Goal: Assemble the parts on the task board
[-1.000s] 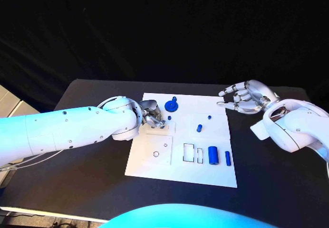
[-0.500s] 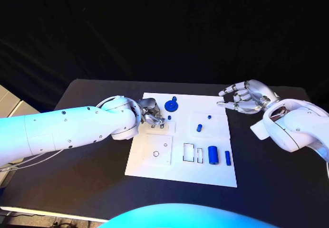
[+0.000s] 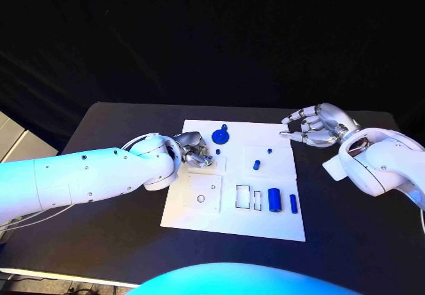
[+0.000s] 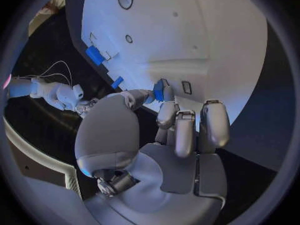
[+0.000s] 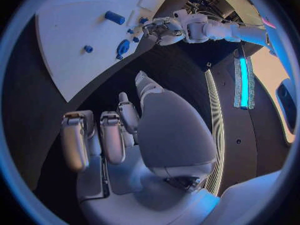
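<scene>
we see our left hand (image 3: 196, 152) at the left edge of the white task board (image 3: 239, 221), fingers pinching a small blue part (image 4: 159, 90). our right hand (image 3: 314, 125) hovers off the board's far right corner, fingers curled, holding nothing. other blue parts (image 3: 276, 201) lie on the board.

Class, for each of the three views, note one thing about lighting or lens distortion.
Head view: blue-tinted light falls on the left arm, and the backdrop is black around the white task board. Left wrist view: the fisheye bends the board's straight edges, and the left hand looms large. Right wrist view: a glowing cyan strip stands bright beside the right hand.
</scene>
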You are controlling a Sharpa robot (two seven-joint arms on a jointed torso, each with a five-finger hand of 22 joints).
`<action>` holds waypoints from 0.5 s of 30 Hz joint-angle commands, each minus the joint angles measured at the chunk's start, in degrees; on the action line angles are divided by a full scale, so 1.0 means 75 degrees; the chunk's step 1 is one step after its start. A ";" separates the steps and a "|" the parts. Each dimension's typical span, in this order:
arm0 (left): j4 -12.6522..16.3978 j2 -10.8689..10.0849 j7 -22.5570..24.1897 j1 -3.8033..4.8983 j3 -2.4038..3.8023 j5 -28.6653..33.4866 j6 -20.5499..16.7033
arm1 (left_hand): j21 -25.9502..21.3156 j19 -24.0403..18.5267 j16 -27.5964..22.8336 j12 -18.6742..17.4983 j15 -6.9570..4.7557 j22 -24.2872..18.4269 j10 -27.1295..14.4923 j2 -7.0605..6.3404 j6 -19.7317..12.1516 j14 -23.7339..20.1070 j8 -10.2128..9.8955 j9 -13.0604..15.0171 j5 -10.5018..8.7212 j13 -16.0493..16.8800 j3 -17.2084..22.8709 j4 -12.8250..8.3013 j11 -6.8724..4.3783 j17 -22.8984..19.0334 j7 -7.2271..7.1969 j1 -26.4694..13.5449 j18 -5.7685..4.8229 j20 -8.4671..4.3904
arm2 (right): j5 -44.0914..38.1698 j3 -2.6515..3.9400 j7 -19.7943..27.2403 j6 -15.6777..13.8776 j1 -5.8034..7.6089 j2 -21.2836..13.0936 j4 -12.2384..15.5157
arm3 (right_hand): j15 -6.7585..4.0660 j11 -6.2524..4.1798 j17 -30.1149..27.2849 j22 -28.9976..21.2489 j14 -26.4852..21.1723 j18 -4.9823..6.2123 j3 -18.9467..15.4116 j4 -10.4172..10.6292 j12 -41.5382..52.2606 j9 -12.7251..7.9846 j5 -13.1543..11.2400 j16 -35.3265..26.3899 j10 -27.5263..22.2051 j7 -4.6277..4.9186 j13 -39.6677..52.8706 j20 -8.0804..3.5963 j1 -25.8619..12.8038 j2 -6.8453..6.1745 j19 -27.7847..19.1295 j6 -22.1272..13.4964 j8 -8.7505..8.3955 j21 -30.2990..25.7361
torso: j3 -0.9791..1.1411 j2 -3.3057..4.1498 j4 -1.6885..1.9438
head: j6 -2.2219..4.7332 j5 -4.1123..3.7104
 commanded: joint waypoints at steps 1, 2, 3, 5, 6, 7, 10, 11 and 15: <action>0.0004 0.0006 0.0305 -0.0035 0.0003 -0.0503 -0.0343 | 0.0048 0.0061 -0.0012 -0.0024 -0.0049 0.0016 0.0052 0.0081 0.0054 0.0682 0.0029 0.0009 0.0009 0.0005 0.1720 -0.1670 -0.0019 0.1578 -0.0065 0.0013 -0.0054 -0.0006 | -0.0013 0.0001 0.0093 0.0095 -0.0011 -0.0005 0.0002 | 0.0023 -0.0021 0.1554 0.1721 0.0663 0.0004 -0.0017 0.0078 0.0031 -0.0017 0.0030 -0.0054 0.0004 -0.0010 0.0001 0.0021 0.0038 0.0006 0.0604 0.0037 0.0048 -0.0055 | -0.0004 0.0005 0.0003 | -0.0006 -0.0006; 0.0003 0.0006 0.0314 -0.0043 0.0002 -0.0539 -0.0363 | 0.0048 0.0061 -0.0012 -0.0024 -0.0049 0.0016 0.0052 0.0081 0.0054 0.0682 0.0029 0.0009 0.0009 0.0005 0.1720 -0.1670 -0.0019 0.1578 -0.0065 0.0013 -0.0054 -0.0006 | -0.0013 0.0001 0.0093 0.0096 -0.0013 -0.0006 0.0002 | 0.0023 -0.0021 0.1554 0.1721 0.0663 0.0004 -0.0017 0.0078 0.0031 -0.0017 0.0030 -0.0054 0.0004 -0.0010 0.0001 0.0021 0.0038 0.0006 0.0604 0.0037 0.0048 -0.0055 | -0.0004 0.0004 0.0006 | -0.0009 -0.0009; 0.0003 0.0006 0.0322 -0.0048 0.0002 -0.0566 -0.0379 | 0.0048 0.0061 -0.0012 -0.0024 -0.0049 0.0016 0.0052 0.0081 0.0054 0.0682 0.0029 0.0009 0.0009 0.0005 0.1720 -0.1670 -0.0019 0.1578 -0.0065 0.0013 -0.0054 -0.0006 | -0.0013 0.0001 0.0093 0.0098 -0.0015 -0.0006 0.0001 | 0.0023 -0.0021 0.1554 0.1721 0.0663 0.0004 -0.0017 0.0078 0.0031 -0.0017 0.0030 -0.0054 0.0004 -0.0010 0.0001 0.0021 0.0038 0.0006 0.0604 0.0037 0.0048 -0.0055 | -0.0005 0.0004 0.0007 | -0.0009 -0.0008; 0.0006 0.0006 0.0335 -0.0057 0.0001 -0.0612 -0.0405 | 0.0048 0.0061 -0.0012 -0.0024 -0.0049 0.0016 0.0052 0.0081 0.0054 0.0682 0.0029 0.0009 0.0009 0.0005 0.1720 -0.1670 -0.0019 0.1578 -0.0065 0.0013 -0.0054 -0.0006 | -0.0013 0.0001 0.0094 0.0100 -0.0019 -0.0006 -0.0001 | 0.0023 -0.0021 0.1554 0.1721 0.0663 0.0004 -0.0017 0.0078 0.0031 -0.0017 0.0030 -0.0054 0.0004 -0.0010 0.0001 0.0021 0.0038 0.0006 0.0604 0.0037 0.0048 -0.0055 | -0.0006 0.0004 0.0005 | -0.0009 -0.0004; 0.0007 0.0006 0.0338 -0.0060 0.0000 -0.0630 -0.0411 | 0.0048 0.0061 -0.0012 -0.0024 -0.0049 0.0016 0.0052 0.0081 0.0054 0.0682 0.0029 0.0009 0.0009 0.0005 0.1720 -0.1670 -0.0019 0.1578 -0.0065 0.0013 -0.0054 -0.0006 | -0.0013 0.0001 0.0094 0.0101 -0.0022 -0.0006 -0.0002 | 0.0023 -0.0021 0.1554 0.1721 0.0663 0.0004 -0.0017 0.0078 0.0031 -0.0017 0.0030 -0.0054 0.0004 -0.0010 0.0001 0.0021 0.0038 0.0006 0.0604 0.0037 0.0048 -0.0055 | -0.0006 0.0004 0.0006 | -0.0013 -0.0004; 0.0008 0.0006 0.0339 -0.0063 0.0000 -0.0639 -0.0409 | 0.0050 0.0063 -0.0010 -0.0020 -0.0050 0.0019 0.0058 0.0078 0.0057 0.0683 0.0028 0.0010 0.0007 0.0013 0.1726 -0.1669 -0.0020 0.1582 -0.0067 0.0012 -0.0055 -0.0007 | -0.0013 0.0001 0.0094 0.0102 -0.0025 -0.0006 -0.0003 | 0.0023 -0.0021 0.1554 0.1721 0.0663 0.0004 -0.0017 0.0078 0.0031 -0.0017 0.0030 -0.0054 0.0004 -0.0010 0.0001 0.0021 0.0038 0.0006 0.0604 0.0037 0.0048 -0.0055 | -0.0005 0.0005 0.0006 | -0.0009 -0.0005; 0.0008 0.0004 0.0323 -0.0067 0.0000 -0.0658 -0.0339 | 0.0050 0.0063 -0.0010 -0.0020 -0.0050 0.0019 0.0058 0.0078 0.0057 0.0683 0.0028 0.0010 0.0007 0.0013 0.1726 -0.1669 -0.0020 0.1582 -0.0067 0.0012 -0.0055 -0.0007 | -0.0013 0.0000 0.0092 0.0109 -0.0033 -0.0006 -0.0009 | 0.0023 -0.0021 0.1554 0.1721 0.0663 0.0004 -0.0017 0.0078 0.0031 -0.0017 0.0030 -0.0054 0.0004 -0.0010 0.0001 0.0021 0.0038 0.0006 0.0604 0.0037 0.0048 -0.0055 | -0.0001 0.0001 0.0000 | -0.0010 0.0000; 0.0008 0.0004 0.0316 -0.0068 0.0000 -0.0660 -0.0317 | 0.0050 0.0063 -0.0010 -0.0020 -0.0050 0.0019 0.0058 0.0078 0.0057 0.0683 0.0028 0.0010 0.0007 0.0013 0.1726 -0.1669 -0.0020 0.1582 -0.0067 0.0012 -0.0055 -0.0007 | -0.0013 0.0000 0.0091 0.0110 -0.0034 -0.0006 -0.0011 | 0.0023 -0.0021 0.1554 0.1721 0.0663 0.0004 -0.0017 0.0078 0.0031 -0.0017 0.0030 -0.0054 0.0004 -0.0010 0.0001 0.0021 0.0038 0.0006 0.0604 0.0037 0.0048 -0.0055 | -0.0001 0.0001 0.0000 | -0.0012 0.0002; 0.0018 -0.0005 0.0264 -0.0070 -0.0001 -0.0673 -0.0173 | 0.0050 0.0063 -0.0010 -0.0020 -0.0050 0.0019 0.0058 0.0078 0.0057 0.0683 0.0028 0.0010 0.0007 0.0013 0.1726 -0.1669 -0.0020 0.1582 -0.0067 0.0012 -0.0055 -0.0007 | -0.0013 0.0000 0.0088 0.0118 -0.0042 -0.0008 -0.0022 | 0.0023 -0.0021 0.1554 0.1721 0.0663 0.0004 -0.0017 0.0078 0.0031 -0.0017 0.0030 -0.0054 0.0004 -0.0010 0.0001 0.0021 0.0038 0.0006 0.0604 0.0037 0.0048 -0.0055 | -0.0004 0.0002 -0.0002 | -0.0023 -0.0001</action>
